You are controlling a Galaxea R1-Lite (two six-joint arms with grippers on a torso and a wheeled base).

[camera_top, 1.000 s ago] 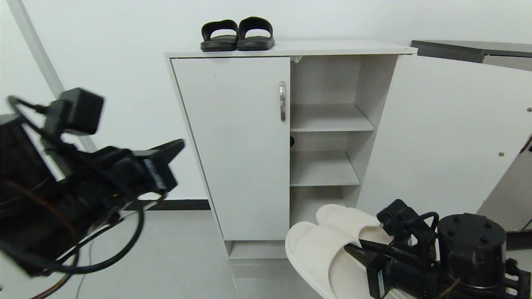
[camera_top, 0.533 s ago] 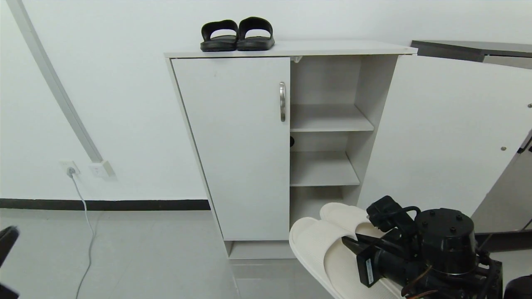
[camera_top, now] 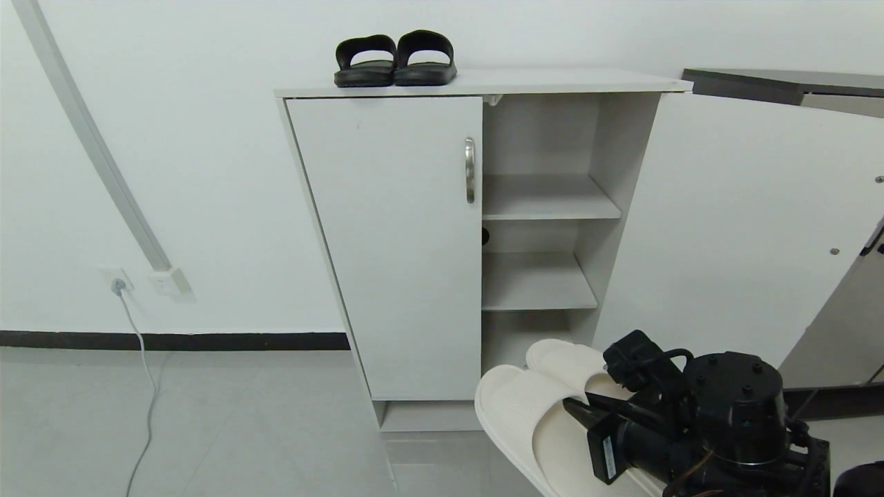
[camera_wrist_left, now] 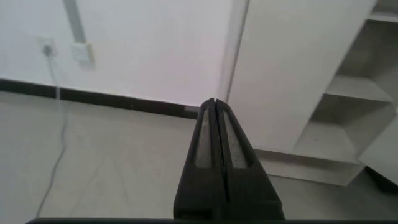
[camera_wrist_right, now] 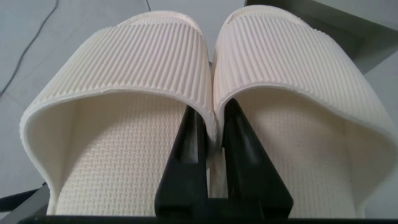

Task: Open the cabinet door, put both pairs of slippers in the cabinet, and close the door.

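Change: the left arm, a second ago raised at the robot's left in front of the wall, is dropping away low and to that side; the right arm is edging a little to the left while the white slippers are staying almost where they were, in front of the open half of the cabinet

Meaning for the task: the right door is already standing wide open, so, as I judge it, the opening step is done and the first pair is being carried in; the left arm is clearing the way

Right claw: nearly closed, one finger sitting inside each white slipper and pinching the two inner side walls together; it is holding the pair off the floor

Left claw: fingers pressing flat together, gripping nothing, aiming over the floor towards the cabinet's foot

White slippers, heading: lying side by side and touching; long axis running from the right claw away towards the cabinet, toes leading and pointing at the bottom compartment, heels back under the arm; open side facing up

Black slippers: sitting side by side on the cabinet top, above the closed left door; long axis running front to back; which end is facing out I cannot tell

Still waiting: both pairs are remaining outside the cabinet; upper shelf and middle shelf are standing bare
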